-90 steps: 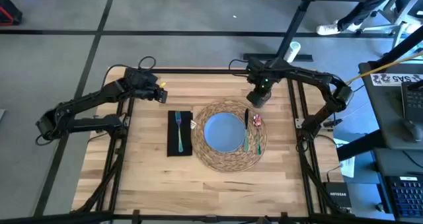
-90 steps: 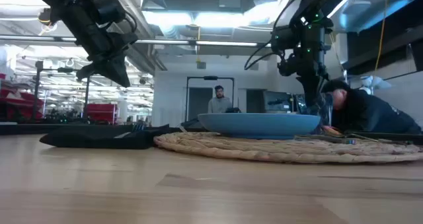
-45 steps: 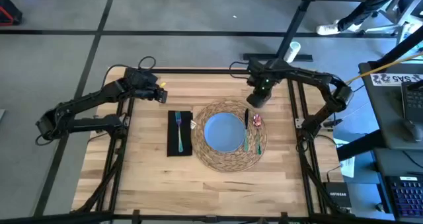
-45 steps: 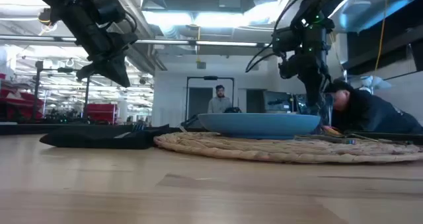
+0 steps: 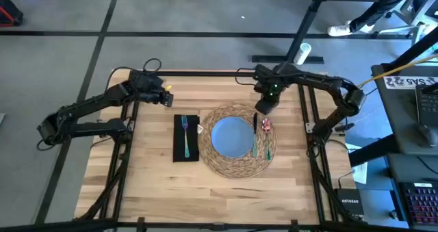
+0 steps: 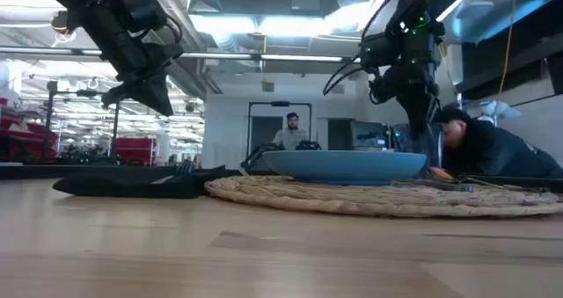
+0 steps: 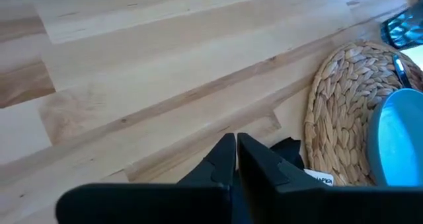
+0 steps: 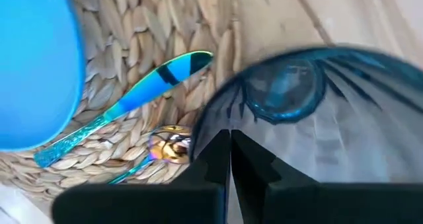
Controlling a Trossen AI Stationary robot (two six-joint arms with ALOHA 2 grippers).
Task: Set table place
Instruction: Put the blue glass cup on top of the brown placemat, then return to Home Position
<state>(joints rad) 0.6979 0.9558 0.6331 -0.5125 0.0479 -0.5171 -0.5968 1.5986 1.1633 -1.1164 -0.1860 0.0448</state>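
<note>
A round woven placemat (image 5: 236, 165) lies on the table (image 5: 150, 184) and carries a blue plate (image 5: 231, 136). Cutlery (image 5: 265, 137) rests on the mat to the right of the plate. Left of the mat a teal fork (image 5: 185, 137) lies on a black napkin (image 5: 194, 150). My right gripper (image 5: 263, 107) is at the mat's far right edge, shut on a small blue glass (image 8: 291, 98). My left gripper (image 5: 168, 97) hangs shut and empty above the table's far left part, beyond the napkin. My right gripper has the glass by its rim (image 8: 213, 121), with the wall passing between the two fingertips. The fingers come from above, pointing down into the glass's mouth. The glass hangs below them, its base (image 8: 285, 92) toward the wood; whether the base touches the table I cannot tell.
Bare wood stretches along the near side of the table and far left of the mat (image 7: 165, 65). The table's black frame rails (image 5: 301, 109) run under the right arm. Beyond the table, people (image 6: 291, 133) show in the room.
My right gripper, still shut on the glass, has shifted a little toward the table's left and near side, over the mat's far right edge.
</note>
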